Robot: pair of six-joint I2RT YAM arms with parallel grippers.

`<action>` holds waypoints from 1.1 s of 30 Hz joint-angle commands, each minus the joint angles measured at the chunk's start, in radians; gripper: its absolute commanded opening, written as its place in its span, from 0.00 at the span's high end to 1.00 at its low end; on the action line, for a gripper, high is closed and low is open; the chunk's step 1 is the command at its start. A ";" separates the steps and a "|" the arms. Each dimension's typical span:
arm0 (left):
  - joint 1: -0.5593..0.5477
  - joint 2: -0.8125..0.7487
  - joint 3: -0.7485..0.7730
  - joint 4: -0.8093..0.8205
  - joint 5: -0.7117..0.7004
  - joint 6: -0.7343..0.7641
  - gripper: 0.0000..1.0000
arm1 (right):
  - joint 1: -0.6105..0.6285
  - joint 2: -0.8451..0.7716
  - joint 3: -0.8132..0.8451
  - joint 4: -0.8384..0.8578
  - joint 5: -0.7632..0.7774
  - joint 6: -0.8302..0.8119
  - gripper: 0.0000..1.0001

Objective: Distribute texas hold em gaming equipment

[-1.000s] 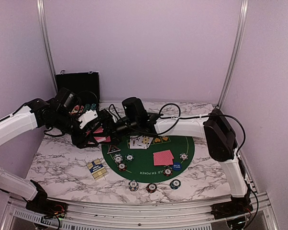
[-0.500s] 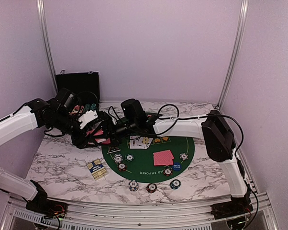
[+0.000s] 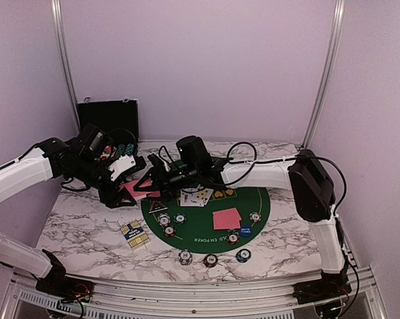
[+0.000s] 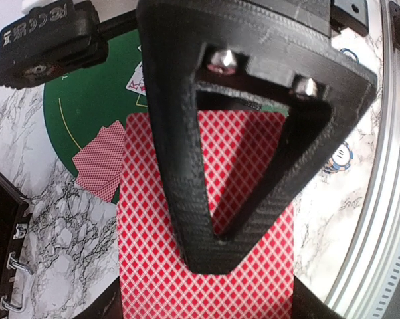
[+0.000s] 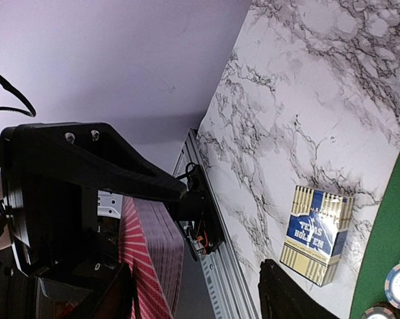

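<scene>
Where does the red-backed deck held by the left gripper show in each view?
Top external: red-backed deck left of centre, beside the green mat.
Left wrist: deck fills centre and bottom.
Right wrist: deck lower left.
Shared landmark: green mat.

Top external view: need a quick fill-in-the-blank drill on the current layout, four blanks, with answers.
1. The left gripper is shut on a deck of ____-backed cards.
2. In the top view, the card box lies on the marble to the ____ of the green mat.
3. A row of ____ chips sits nearest the arm bases.
4. The case against the back wall is ____.

Answers: red; left; three; black
</scene>
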 commanded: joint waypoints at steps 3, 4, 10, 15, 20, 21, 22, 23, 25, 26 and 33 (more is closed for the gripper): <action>0.006 -0.022 0.010 0.024 0.016 -0.003 1.00 | -0.018 -0.049 -0.046 0.009 0.005 0.008 0.41; 0.006 -0.022 0.010 0.024 0.017 -0.002 1.00 | -0.019 -0.052 -0.047 0.014 0.001 0.010 0.42; 0.006 -0.021 0.008 0.024 0.014 -0.003 1.00 | -0.023 -0.081 -0.079 0.073 -0.026 0.051 0.46; 0.006 -0.024 0.002 0.024 0.013 -0.003 1.00 | -0.032 -0.115 -0.116 0.134 -0.040 0.093 0.48; 0.006 -0.025 0.002 0.024 0.012 -0.003 1.00 | -0.044 -0.143 -0.142 0.149 -0.043 0.105 0.52; 0.006 -0.026 0.002 0.025 0.012 -0.003 1.00 | -0.045 -0.147 -0.145 0.152 -0.043 0.108 0.53; 0.006 -0.026 0.002 0.024 0.013 -0.003 1.00 | -0.045 -0.150 -0.149 0.159 -0.044 0.113 0.54; 0.006 -0.026 0.002 0.023 0.014 -0.003 1.00 | -0.045 -0.152 -0.152 0.165 -0.044 0.117 0.56; 0.006 -0.027 0.002 0.025 0.014 -0.003 1.00 | -0.046 -0.156 -0.155 0.171 -0.048 0.125 0.60; 0.006 -0.027 0.002 0.024 0.014 -0.003 1.00 | -0.046 -0.157 -0.157 0.175 -0.049 0.129 0.62; 0.006 -0.028 0.002 0.024 0.015 -0.003 1.00 | -0.053 -0.161 -0.163 0.148 -0.066 0.122 0.75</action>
